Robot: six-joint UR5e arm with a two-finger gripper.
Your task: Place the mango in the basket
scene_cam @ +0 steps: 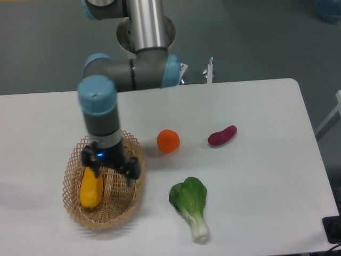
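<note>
The mango (91, 188) lies inside the basket (123, 213), just below the left jaw of the gripper (111, 172). The jaws stand spread, gripping nothing. Placement looks done; only withdrawal seems left.

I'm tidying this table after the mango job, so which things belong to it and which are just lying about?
Belongs: mango, basket, gripper.
Lying about: orange, sweet potato, bok choy.

One mango (91, 188), one basket (74, 210), one orange (168, 141), one sweet potato (222, 135), one bok choy (191, 204).
</note>
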